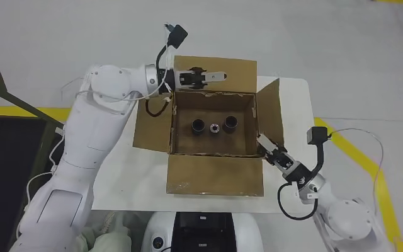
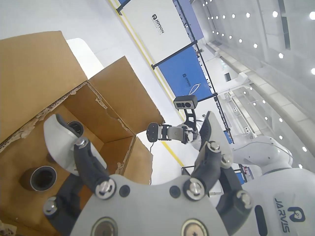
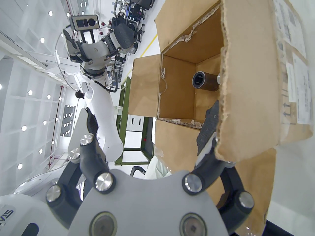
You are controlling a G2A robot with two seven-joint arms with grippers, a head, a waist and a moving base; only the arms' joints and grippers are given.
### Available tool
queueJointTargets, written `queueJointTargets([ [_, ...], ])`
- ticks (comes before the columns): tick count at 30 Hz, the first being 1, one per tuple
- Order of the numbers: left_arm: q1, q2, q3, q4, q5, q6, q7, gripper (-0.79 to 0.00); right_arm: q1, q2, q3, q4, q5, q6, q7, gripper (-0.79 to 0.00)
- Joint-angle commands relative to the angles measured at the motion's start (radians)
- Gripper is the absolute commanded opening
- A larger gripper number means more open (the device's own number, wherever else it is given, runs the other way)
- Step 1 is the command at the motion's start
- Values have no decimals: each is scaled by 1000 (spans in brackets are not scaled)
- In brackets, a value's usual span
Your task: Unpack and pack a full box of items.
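The box (image 1: 214, 176) is sitting open on the worktop (image 1: 291, 94), holding three parts (image 1: 199, 126). The left hand (image 1: 213, 77) is hovering wide over its far rim. The right hand (image 1: 264, 143), wide, is reaching behind the right flap (image 1: 272, 113). Risk: a finger snagging cardboard and dragging the box.

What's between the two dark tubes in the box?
A small round silvery piece lies between one dark tube and the other tube, in the top view.

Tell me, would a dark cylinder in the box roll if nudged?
Probably not while upright: the dark cylinder stands on its flat end. Tipped over, its round side would likely roll. It looks metallic, so perhaps heavy.
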Motion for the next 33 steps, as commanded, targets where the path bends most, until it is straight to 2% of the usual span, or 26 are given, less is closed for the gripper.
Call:
queueJointTargets([
  [1, 14, 6, -25, -10, -14, -2, -10, 0, -4, 0, 15, 1, -37, 17, -28, 0],
  [5, 39, 17, -76, -27, -62, -8, -57, 0, -7, -3, 4, -23, -129, 108, -104, 0],
  [9, 66, 31, -132, -61, -81, -8, -93, 0, 25, -7, -18, 11, -154, 158, -132, 0],
  [19, 151, 68, -302, -94, -158, -12, -183, 0, 116, -15, -45, 144, -129, 194, -113, 0],
  [26, 177, 86, -391, -53, -265, -32, -253, 0, 158, -20, -67, 210, -115, 199, -100, 0],
  [33, 176, 102, -438, 5, -295, -39, -304, 0, 185, -25, -85, 251, -109, 201, -92, 0],
])
